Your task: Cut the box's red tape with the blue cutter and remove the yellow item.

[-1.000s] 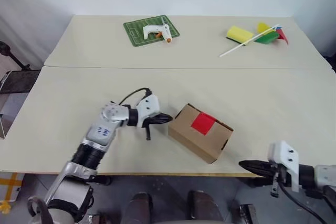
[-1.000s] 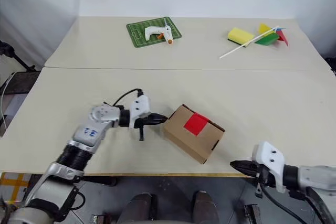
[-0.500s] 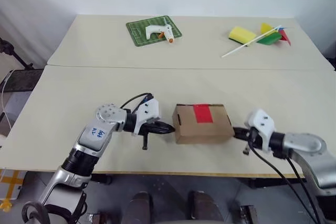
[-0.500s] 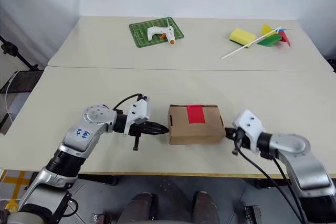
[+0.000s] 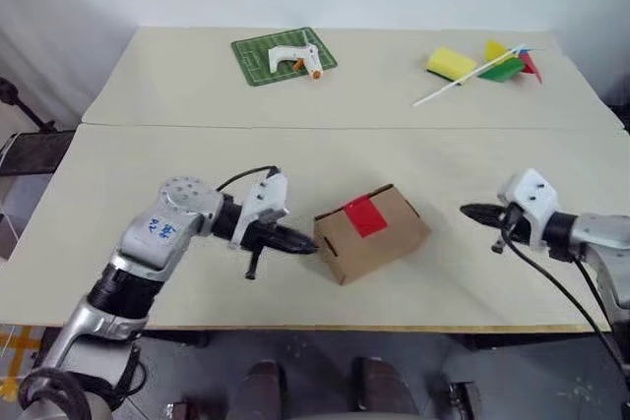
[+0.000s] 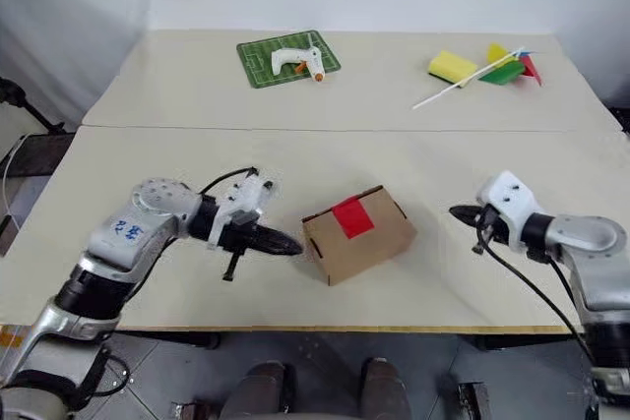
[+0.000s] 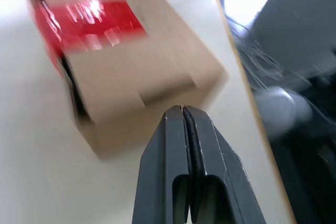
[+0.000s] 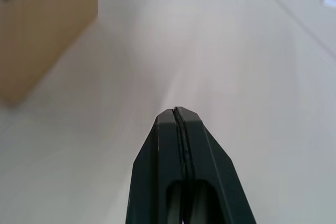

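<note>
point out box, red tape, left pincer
box [image 5: 379, 243], left eye view, on its brown front side face.
red tape [image 5: 363, 215], left eye view, middle of the red patch.
left pincer [image 5: 307, 246], left eye view, at the shut fingertips beside the box.

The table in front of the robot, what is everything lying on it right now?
table: two, cream, pushed together edge to edge
box: one, brown cardboard, near table, closed
red tape: one patch, red, on the box's top
mat: one, green with white lines, far left
glue gun: one, white with orange tip, on the mat
sponge: one, yellow, far right
pinwheel: one, yellow, green and red with white stick, beside the sponge
left gripper: black, shut, at the box's left side
right gripper: black, shut, right of the box, apart
</note>
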